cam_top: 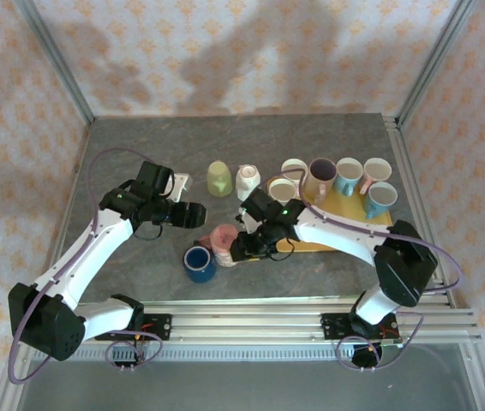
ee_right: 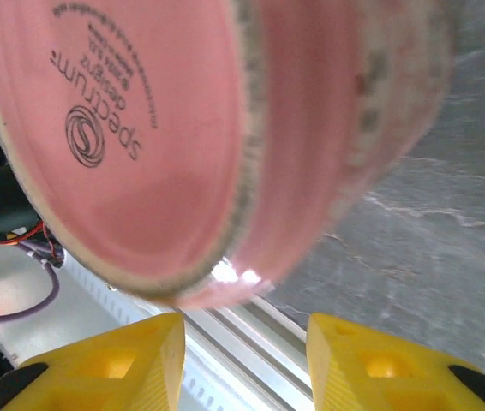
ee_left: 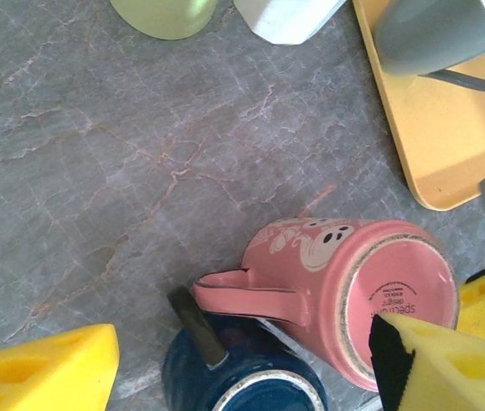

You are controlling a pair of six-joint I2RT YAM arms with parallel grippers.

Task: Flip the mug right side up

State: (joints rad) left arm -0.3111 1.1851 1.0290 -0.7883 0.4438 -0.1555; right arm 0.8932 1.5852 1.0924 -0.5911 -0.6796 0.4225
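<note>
A pink mug (cam_top: 224, 241) stands upside down on the grey table, its flat base (ee_left: 397, 295) turned up. Its handle (ee_left: 251, 295) reaches over an upside-down dark blue mug (cam_top: 199, 264) that touches it. My right gripper (cam_top: 241, 250) sits just right of the pink mug. In the right wrist view the mug's base (ee_right: 131, 128) looms just past the gripper (ee_right: 244, 330), whose yellow fingers stand apart with nothing between them. My left gripper (cam_top: 196, 216) hovers above both mugs, open; one fingertip (ee_left: 431, 360) overlaps the pink base in the left wrist view.
A yellow tray (cam_top: 345, 219) at the right carries several upright mugs. An upside-down green cup (cam_top: 218, 178) and a white mug (cam_top: 248, 181) stand behind the pink one. The aluminium rail (cam_top: 294, 312) runs along the near edge.
</note>
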